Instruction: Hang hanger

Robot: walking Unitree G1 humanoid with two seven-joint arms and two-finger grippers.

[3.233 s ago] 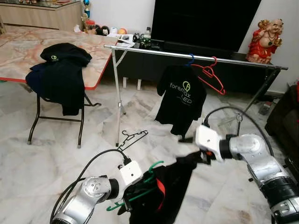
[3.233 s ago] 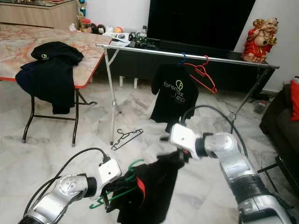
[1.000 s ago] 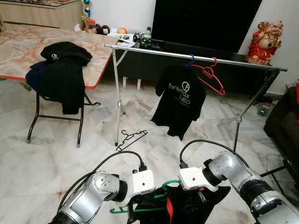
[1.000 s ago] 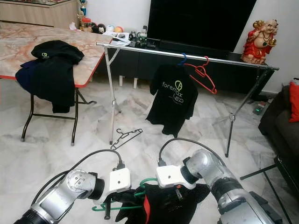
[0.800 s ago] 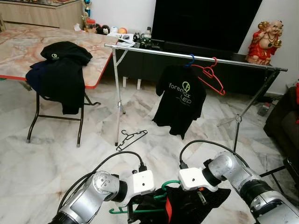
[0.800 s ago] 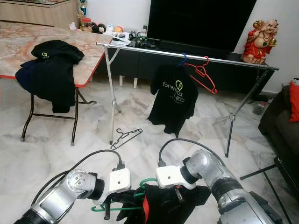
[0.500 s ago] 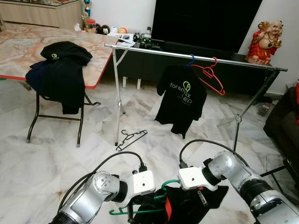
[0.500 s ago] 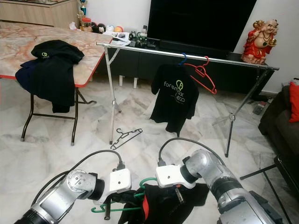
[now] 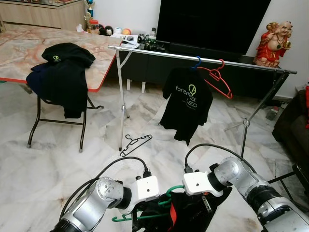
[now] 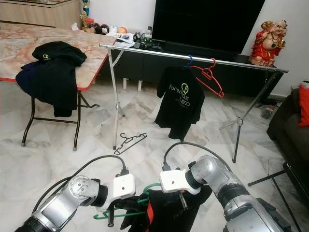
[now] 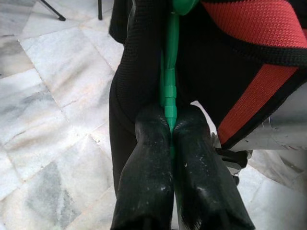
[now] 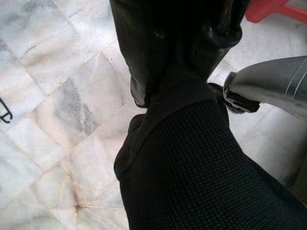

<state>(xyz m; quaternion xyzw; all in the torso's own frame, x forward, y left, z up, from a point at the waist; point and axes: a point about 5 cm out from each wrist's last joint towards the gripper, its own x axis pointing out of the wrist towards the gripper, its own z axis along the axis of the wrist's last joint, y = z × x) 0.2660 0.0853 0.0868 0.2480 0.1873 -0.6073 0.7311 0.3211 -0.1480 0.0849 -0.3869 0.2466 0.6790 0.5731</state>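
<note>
Hanger (image 9: 159, 205), green and stiff, sits low between my arms, well short of the rail (image 9: 203, 60). Left wrist: my left gripper (image 11: 169, 125) pinches its bar. Right wrist: my right gripper (image 12: 184, 57) clamps the limp shirt (image 12: 201, 158), which likely sags; carry by the plastic.

Home living room. Marble-tile floor (image 9: 58, 159). Large dark TV (image 9: 212, 24) against the wall, low dark cabinet (image 9: 159, 67) beneath with small clutter on top. Red and gold laughing Buddha statue (image 9: 273, 42) on the cabinet's right end. Folding tabletop (image 9: 29, 53), marbled with red edge, dark shirts (image 9: 60, 77) draped over its corner. Metal clothes rail (image 9: 203, 60) across the room with a black tee (image 9: 187, 104) and red hanger (image 9: 217, 77). Wooden sideboard (image 9: 43, 14) far left; dark sofa (image 9: 294, 125) at right edge.
</note>
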